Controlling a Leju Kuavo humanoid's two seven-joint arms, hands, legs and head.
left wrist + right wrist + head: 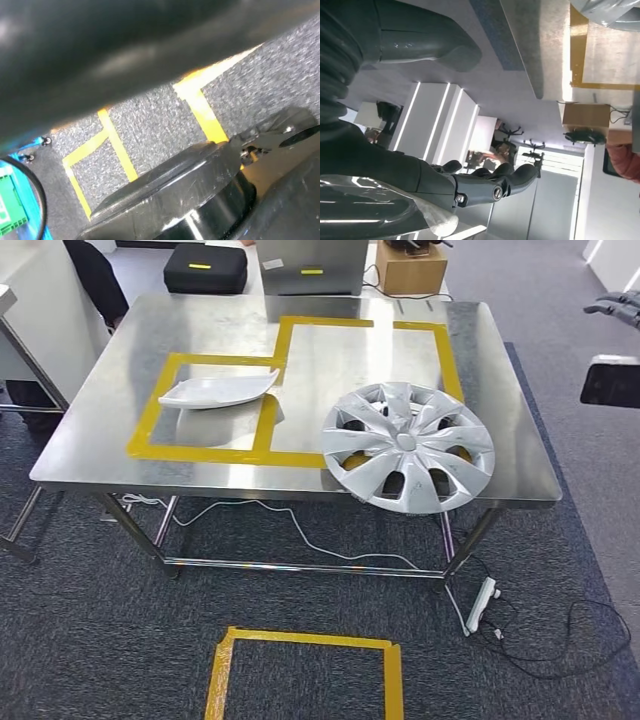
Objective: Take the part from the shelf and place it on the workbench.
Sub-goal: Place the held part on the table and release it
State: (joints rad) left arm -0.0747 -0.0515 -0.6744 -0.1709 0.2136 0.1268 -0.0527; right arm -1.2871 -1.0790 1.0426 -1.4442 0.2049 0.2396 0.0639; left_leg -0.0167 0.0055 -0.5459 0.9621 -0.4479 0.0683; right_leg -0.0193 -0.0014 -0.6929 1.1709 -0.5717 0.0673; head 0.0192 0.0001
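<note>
A silver hubcap lies flat on the steel workbench at its front right, across the yellow tape lines, with its rim reaching the front edge. A white curved part rests inside the left taped box. My right hand is raised at the far right, beyond the table's end and apart from the hubcap. In the right wrist view its thumb and fingers are spread with nothing between them, and the hubcap's edge shows beyond. A dark blurred mass lies close to the left wrist camera.
A black case, a grey box and a cardboard box stand behind the table. A person in dark clothes is at the back left. A power strip with cables and a yellow tape square lie on the carpet.
</note>
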